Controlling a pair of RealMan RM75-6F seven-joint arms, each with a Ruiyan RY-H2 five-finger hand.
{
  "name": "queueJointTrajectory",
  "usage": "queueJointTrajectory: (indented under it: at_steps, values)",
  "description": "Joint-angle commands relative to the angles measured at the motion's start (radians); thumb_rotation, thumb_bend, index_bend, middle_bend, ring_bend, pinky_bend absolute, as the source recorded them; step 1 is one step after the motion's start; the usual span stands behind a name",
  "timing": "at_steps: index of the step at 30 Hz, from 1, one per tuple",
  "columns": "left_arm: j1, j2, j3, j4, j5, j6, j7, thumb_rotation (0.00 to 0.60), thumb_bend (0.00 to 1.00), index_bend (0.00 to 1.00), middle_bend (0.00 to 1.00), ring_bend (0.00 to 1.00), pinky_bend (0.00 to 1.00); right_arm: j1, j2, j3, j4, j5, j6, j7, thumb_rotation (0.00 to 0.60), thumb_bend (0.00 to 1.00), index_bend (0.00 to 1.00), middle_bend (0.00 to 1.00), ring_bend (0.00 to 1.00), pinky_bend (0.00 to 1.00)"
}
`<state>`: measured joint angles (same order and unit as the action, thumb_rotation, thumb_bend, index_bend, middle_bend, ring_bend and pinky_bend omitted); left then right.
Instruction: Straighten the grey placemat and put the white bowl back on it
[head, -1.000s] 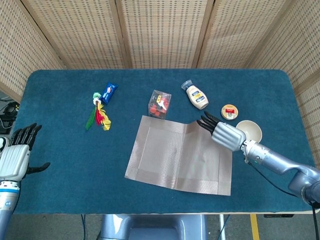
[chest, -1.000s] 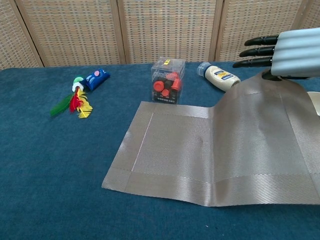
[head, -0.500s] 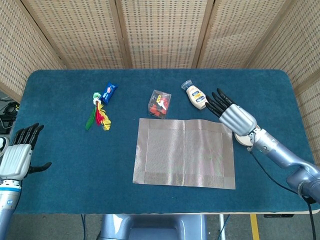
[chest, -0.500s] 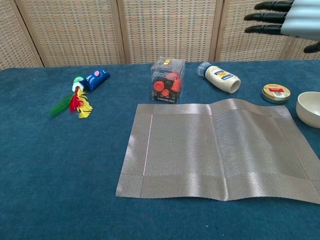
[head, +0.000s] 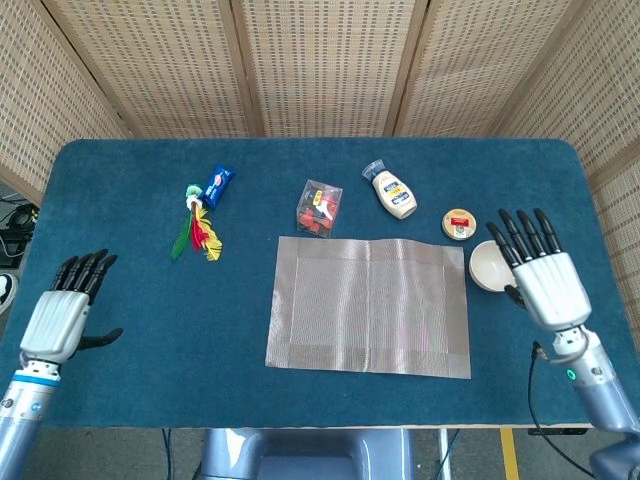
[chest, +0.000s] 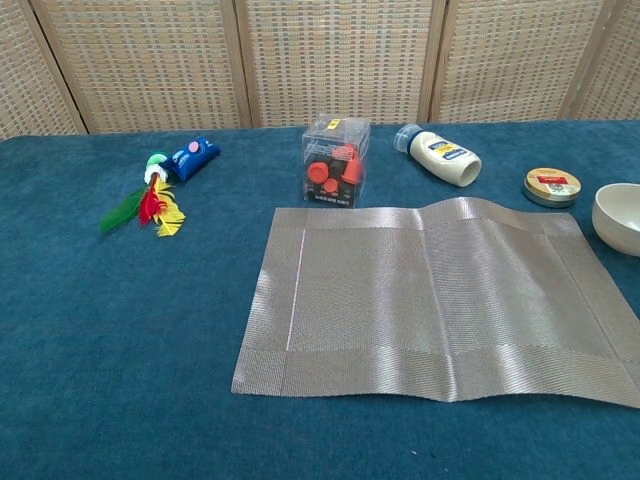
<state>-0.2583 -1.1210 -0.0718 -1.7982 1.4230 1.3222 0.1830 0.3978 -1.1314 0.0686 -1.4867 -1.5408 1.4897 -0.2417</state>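
Observation:
The grey placemat (head: 369, 305) lies flat and nearly square to the table's front edge, with a slight ridge down its middle (chest: 440, 300). The white bowl (head: 489, 266) stands on the blue cloth just off the mat's right edge (chest: 618, 216). My right hand (head: 541, 272) hovers open beside the bowl, on its near right, fingers spread and pointing away, holding nothing. My left hand (head: 64, 312) is open at the far left near the front edge, far from the mat. Neither hand appears in the chest view.
Behind the mat stand a clear box of red pieces (head: 319, 208), a lying mayonnaise bottle (head: 393, 192) and a small round tin (head: 459, 223). A blue packet (head: 217, 185) and feather toy (head: 198, 232) lie at the back left.
My right hand has let go of the mat's far right corner and drawn back to the right of the bowl. The mat has dropped flat and straight. The left hand shifted slightly inward.

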Motion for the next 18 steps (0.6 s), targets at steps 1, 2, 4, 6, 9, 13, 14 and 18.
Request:
queueJointTrajectory:
  at_steps: [1, 2, 4, 6, 9, 13, 14, 18]
  values:
    - [-0.053, -0.054, 0.017, 0.076, 0.114, -0.037, -0.063, 0.6, 0.0, 0.01, 0.0, 0.0, 0.0, -0.117, 0.062, -0.043, -0.142, 0.075, 0.043, 0.079, 0.6, 0.0, 0.0, 0.0, 0.0, 0.0]
    - [-0.079, -0.077, 0.022, 0.119, 0.167, -0.05, -0.092, 0.6, 0.0, 0.04, 0.0, 0.0, 0.0, -0.138, 0.065, -0.056, -0.169, 0.077, 0.05, 0.101, 0.6, 0.0, 0.0, 0.0, 0.0, 0.0]
    - [-0.145, -0.14, 0.026, 0.224, 0.251, -0.09, -0.137, 0.6, 0.0, 0.09, 0.0, 0.0, 0.0, -0.178, 0.059, -0.083, -0.208, 0.068, 0.064, 0.155, 0.6, 0.0, 0.0, 0.0, 0.0, 0.0]
    - [-0.184, -0.181, 0.027, 0.289, 0.281, -0.117, -0.17, 0.6, 0.0, 0.14, 0.0, 0.0, 0.0, -0.196, 0.05, -0.092, -0.209, 0.057, 0.072, 0.17, 0.6, 0.0, 0.0, 0.0, 0.0, 0.0]
    - [-0.247, -0.243, 0.027, 0.373, 0.313, -0.17, -0.198, 0.6, 0.07, 0.19, 0.0, 0.0, 0.0, -0.219, 0.034, -0.094, -0.205, 0.054, 0.084, 0.179, 0.6, 0.0, 0.0, 0.0, 0.0, 0.0]
    - [-0.313, -0.328, 0.035, 0.496, 0.343, -0.218, -0.216, 0.6, 0.18, 0.21, 0.0, 0.0, 0.0, -0.24, 0.016, -0.08, -0.187, 0.063, 0.095, 0.184, 0.6, 0.0, 0.0, 0.0, 0.0, 0.0]
    - [-0.329, -0.354, 0.036, 0.531, 0.346, -0.229, -0.218, 0.6, 0.18, 0.21, 0.0, 0.0, 0.0, -0.245, 0.011, -0.077, -0.181, 0.064, 0.097, 0.188, 0.6, 0.0, 0.0, 0.0, 0.0, 0.0]
    - [-0.373, -0.421, 0.037, 0.62, 0.354, -0.254, -0.219, 0.6, 0.18, 0.24, 0.0, 0.0, 0.0, -0.251, 0.009, -0.071, -0.171, 0.056, 0.093, 0.192, 0.6, 0.0, 0.02, 0.0, 0.0, 0.0]
